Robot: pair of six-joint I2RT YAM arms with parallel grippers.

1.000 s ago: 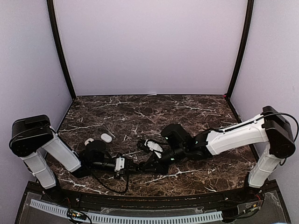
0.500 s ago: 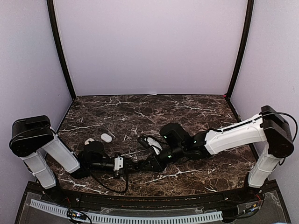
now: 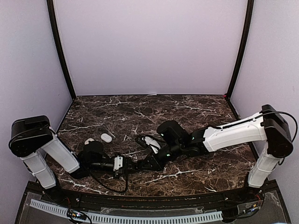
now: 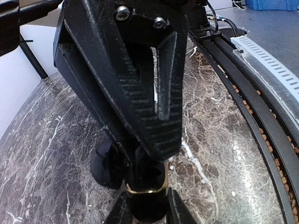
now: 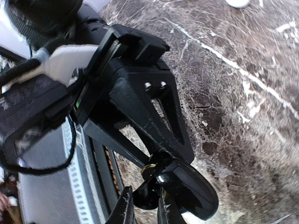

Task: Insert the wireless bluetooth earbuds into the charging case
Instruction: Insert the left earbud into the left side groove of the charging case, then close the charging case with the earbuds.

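Top view: left gripper (image 3: 138, 165) and right gripper (image 3: 151, 161) meet tip to tip near the front edge of the marble table (image 3: 196, 107); both arms lie stretched low, forearms pointing at each other
Black case (image 5: 191, 189): glossy and pebble-shaped, with a thin gold band; sits between the two grippers' tips, close over the marble; from above it is hidden among the black fingers
Left fingers: drawn nearly together, pinching the gold-banded part of the black case from both sides; a rounded black part of it bulges out to one side in the left wrist view
Right fingers: only a narrow gap between them; a black part of the case fills that gap, so they pinch it too; the rounded body sticks out beside them
White case (image 3: 106, 137): oval, flat on the marble left of the grippers; well apart from the black case
White bit (image 3: 88, 140): just left of the white case, beside the left arm; too small to tell bud from case
Front edge: white slotted strip (image 3: 126, 217) along the near rail
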